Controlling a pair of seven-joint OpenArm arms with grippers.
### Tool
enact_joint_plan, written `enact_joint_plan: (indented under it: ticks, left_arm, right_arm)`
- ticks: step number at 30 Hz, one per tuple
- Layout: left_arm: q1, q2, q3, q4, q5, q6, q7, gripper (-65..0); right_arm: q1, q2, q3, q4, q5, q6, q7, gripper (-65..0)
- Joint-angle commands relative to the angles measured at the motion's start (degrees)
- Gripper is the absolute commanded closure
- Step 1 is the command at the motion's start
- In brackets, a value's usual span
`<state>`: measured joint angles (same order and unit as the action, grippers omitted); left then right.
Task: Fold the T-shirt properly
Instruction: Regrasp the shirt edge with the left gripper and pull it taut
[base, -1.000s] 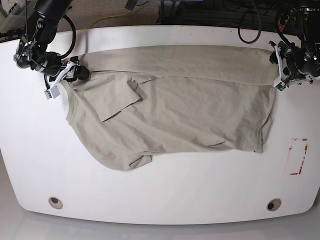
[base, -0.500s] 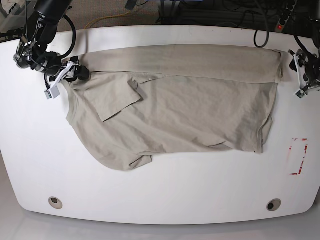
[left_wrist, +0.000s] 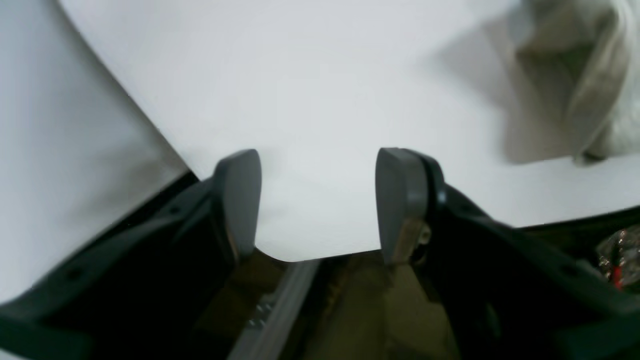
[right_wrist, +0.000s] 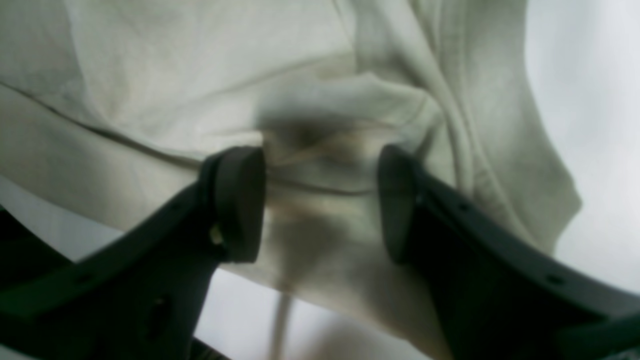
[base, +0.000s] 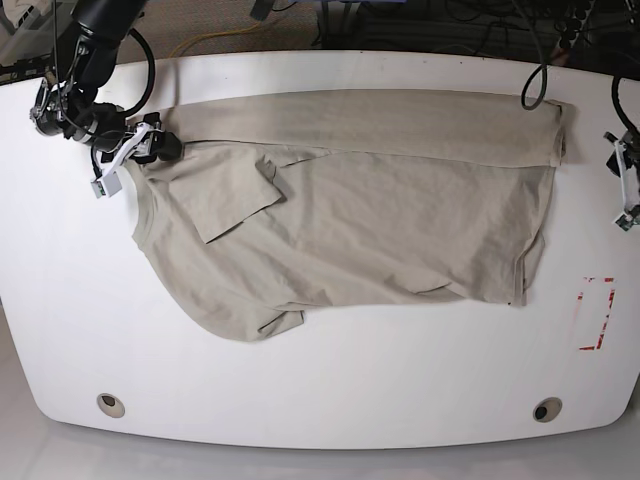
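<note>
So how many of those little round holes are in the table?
2: one hole near the front edge on the base view's left, another hole on its right. The T-shirt may hide more.

Both arms were black, with black cables looping off them. In the base view the right arm (base: 85, 60) carried a white bracket beside its black end effector (base: 150, 146), and only a white bracket of the left end effector (base: 626, 190) showed at the frame edge. Close up, each end effector had dark grey, rounded finger pads (left_wrist: 240, 200) on black finger bodies dotted with small screw holes; the right one's fingers (right_wrist: 240, 200) matched.
</note>
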<state>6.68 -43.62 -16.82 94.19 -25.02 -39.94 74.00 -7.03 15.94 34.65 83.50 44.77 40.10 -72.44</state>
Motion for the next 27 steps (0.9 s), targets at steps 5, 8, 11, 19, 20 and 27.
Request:
enact_joint_plan:
  ticks: [5,8,11,19,20,27]
  left_arm:
    - [-0.74,7.09,-0.37,6.95,-0.79,-0.06,2.35,-33.2]
    - [0.05,10.34,-0.28,8.36,-0.26,-0.06,2.71,-33.2]
    - [0.75,11.22,1.39,8.18,-0.26,-0.06,2.53,-33.2]
    - [1.28,11.48,7.19,7.39,-0.26,-0.06,-0.37,-33.2]
    - [1.02,11.48,7.19,6.69,-0.26,-0.06,-0.81,-33.2]
    - [-3.2,7.97,7.28,-5.09,-0.17,-0.06,-4.24,-33.2]
  right_arm:
    - [0.21,0.19,0.03,0.58,-0.69,-0.1,-0.74,-34.9]
    - [0.3,0.19,0.03,0.58,-0.69,-0.1,-0.74,-34.9]
    - [0.39,0.19,0.12,0.41,-0.77,-0.1,-0.74,-34.9]
    - [0.48,0.19,0.12,0.41,-0.77,-0.1,-0.74,-34.9]
    - [0.48,0.19,0.12,0.32,-0.77,-0.1,-0.74,-34.9]
    - [0.13,0.19,0.2,0.32,-0.77,-0.1,0.23,-34.9]
